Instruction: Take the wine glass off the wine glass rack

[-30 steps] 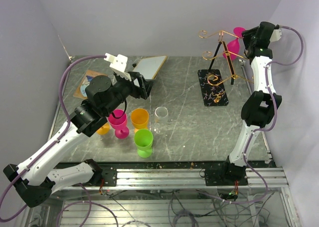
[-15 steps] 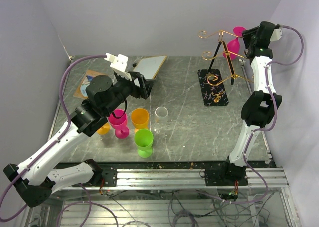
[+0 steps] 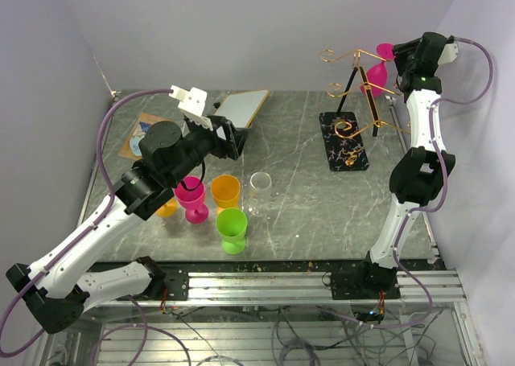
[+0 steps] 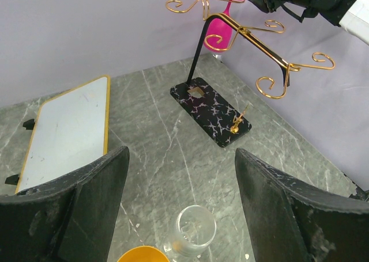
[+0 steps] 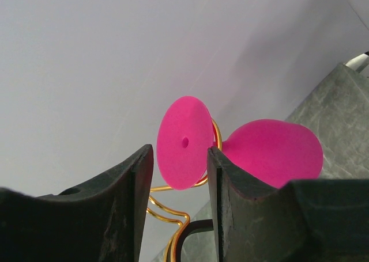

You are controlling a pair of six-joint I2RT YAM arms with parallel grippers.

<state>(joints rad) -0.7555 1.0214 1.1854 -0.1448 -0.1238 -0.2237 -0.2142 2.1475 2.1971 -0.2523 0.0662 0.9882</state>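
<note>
The pink wine glass (image 3: 376, 76) hangs upside down on the gold wire rack (image 3: 344, 141), high up at the far right of the surface (image 3: 298, 181); its round foot (image 5: 184, 142) sits above the wires and its bowl hangs below.

The right claw (image 3: 396, 54) is up beside that foot; its 2 fingers (image 5: 138, 181) stand a little apart with the foot just ahead of their tips; they do not squeeze it yet. The left claw (image 4: 181, 155) is wide open and holds nothing; it is well apart from the rack.

The step looks like getting a good hold; the glass is not off yet. To do it well, I think the claw should pinch the foot firmly but gently; then slide the glass slowly along the wires toward their curly open ends, not pull it straight up, because the foot could catch. The rack is thin; a hard sideways tug might tip it.
</note>
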